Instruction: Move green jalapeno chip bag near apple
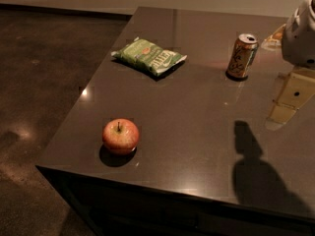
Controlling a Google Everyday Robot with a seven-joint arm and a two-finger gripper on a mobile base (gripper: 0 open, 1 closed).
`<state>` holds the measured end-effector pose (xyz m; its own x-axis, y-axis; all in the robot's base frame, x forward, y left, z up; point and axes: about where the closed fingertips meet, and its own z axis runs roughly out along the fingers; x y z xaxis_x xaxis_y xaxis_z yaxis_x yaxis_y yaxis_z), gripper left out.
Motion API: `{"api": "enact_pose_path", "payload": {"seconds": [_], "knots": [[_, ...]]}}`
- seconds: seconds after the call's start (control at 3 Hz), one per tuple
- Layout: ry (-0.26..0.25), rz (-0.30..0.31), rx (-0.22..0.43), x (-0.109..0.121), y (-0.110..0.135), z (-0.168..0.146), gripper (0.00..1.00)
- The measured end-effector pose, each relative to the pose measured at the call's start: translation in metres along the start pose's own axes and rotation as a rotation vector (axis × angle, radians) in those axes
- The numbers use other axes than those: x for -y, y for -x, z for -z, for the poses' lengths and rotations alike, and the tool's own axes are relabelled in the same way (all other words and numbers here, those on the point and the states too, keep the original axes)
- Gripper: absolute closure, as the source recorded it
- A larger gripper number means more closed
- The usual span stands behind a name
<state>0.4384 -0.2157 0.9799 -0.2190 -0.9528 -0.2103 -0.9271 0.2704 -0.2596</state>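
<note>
A: Bag position?
B: Bag [148, 56] lies flat on the far left of the table [197, 132], well apart from the apple [120, 136] near the front-left corner. Can [241, 56] stands upright to the bag's right.
A: Claw?
B: Claw [294, 91] is at the right edge, over the table, near the can. Fully open, holding nothing.
</note>
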Motion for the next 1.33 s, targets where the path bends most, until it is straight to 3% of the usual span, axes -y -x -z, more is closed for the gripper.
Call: {"api": "enact_pose_path", "payload": {"seconds": [0.67, 1.33], "knots": [[-0.002, -0.034, 0.019, 0.011, 0.011, -0.006, 0.00], [0.048, -0.185, 0.144, 0.049, 0.049, -0.034, 0.00]]}}
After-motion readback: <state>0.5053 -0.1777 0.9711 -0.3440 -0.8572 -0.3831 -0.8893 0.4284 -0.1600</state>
